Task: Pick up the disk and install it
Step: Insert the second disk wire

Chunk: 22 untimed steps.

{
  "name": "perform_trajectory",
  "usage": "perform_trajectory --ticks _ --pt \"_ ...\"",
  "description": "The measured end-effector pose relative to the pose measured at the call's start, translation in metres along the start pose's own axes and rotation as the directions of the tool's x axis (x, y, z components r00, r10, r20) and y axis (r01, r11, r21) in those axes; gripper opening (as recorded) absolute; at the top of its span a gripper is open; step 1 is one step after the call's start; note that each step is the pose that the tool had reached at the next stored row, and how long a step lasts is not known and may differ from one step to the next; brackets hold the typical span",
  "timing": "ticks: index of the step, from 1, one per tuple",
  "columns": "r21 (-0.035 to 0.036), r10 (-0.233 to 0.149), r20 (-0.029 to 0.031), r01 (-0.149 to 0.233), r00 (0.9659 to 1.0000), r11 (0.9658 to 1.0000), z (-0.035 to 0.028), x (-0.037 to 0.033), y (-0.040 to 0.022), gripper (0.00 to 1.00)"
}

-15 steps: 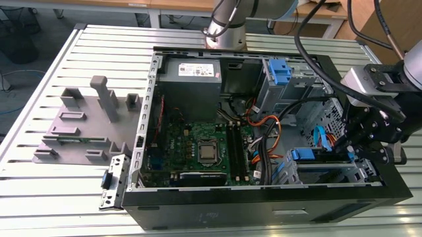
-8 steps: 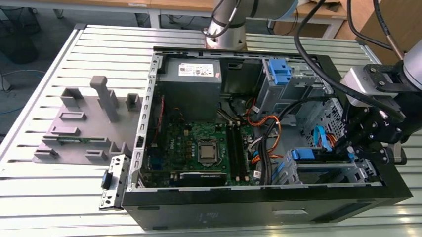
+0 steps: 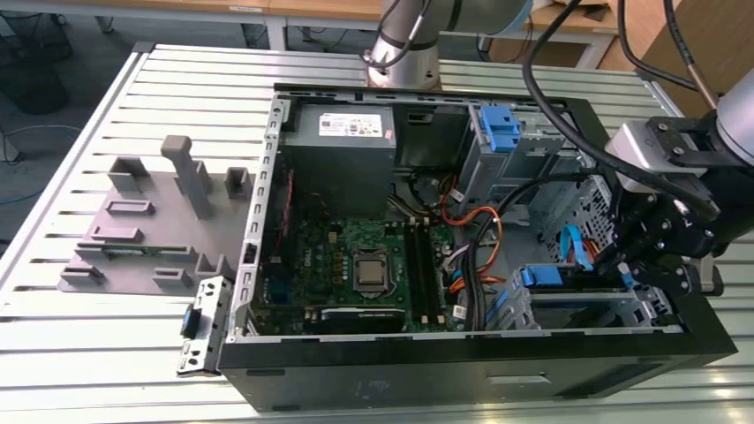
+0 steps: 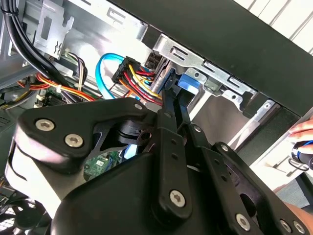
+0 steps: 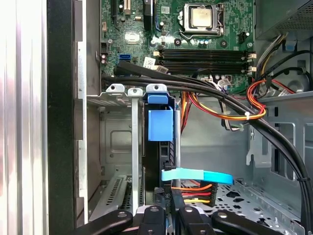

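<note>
Inside the open computer case (image 3: pixel 471 367), the disk (image 5: pixel 159 147) sits on edge in the drive cage (image 5: pixel 117 90), blue rail showing. Black cables (image 5: pixel 195 85) and a light-blue ribbon (image 5: pixel 195 175) crowd beside it. The gripper (image 5: pixel 171 196) has its fingers nearly closed against the disk's end.

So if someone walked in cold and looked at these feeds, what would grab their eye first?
Probably the open black computer case on the slatted metal table, its green motherboard bare. Next, the black gripper reaching into the drive bay at the exterior view's right, by the blue-railed disk standing on edge in the silver drive cage. The red, yellow and orange cable bundle also stands out in the first wrist view.
</note>
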<state>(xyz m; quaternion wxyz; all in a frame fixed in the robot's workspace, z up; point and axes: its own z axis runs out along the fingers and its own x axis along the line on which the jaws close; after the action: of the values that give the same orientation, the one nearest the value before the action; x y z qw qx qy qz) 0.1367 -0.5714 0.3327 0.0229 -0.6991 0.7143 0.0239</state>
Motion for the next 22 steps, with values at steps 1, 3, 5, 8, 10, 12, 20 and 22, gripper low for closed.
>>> perform_trajectory --ticks 1,3,5,8,10,12,20,22 --pt "0.0 0.0 0.0 0.0 1.0 1.0 0.0006 0.0 0.0001 0.18" --pt "0.0 0.0 0.0 0.0 1.0 1.0 0.0013 0.0001 0.0002 0.18" --pt "0.0 0.0 -0.0002 0.0 1.0 1.0 0.0013 0.0001 0.0002 0.18" --pt "0.0 0.0 0.0006 0.0 1.0 1.0 0.0026 0.0002 0.0002 0.18" --pt "0.0 0.0 0.0 0.0 1.0 1.0 0.0038 0.0003 0.0002 0.18" --pt "-0.0001 0.0 -0.0002 0.0 1.0 1.0 0.0038 0.0003 0.0002 0.18" --pt "0.0 0.0 -0.0004 0.0 1.0 1.0 0.0055 0.0004 0.0002 0.18" --pt "-0.0001 0.0 0.0002 0.0 1.0 1.0 0.0057 0.0004 0.0002 0.18"
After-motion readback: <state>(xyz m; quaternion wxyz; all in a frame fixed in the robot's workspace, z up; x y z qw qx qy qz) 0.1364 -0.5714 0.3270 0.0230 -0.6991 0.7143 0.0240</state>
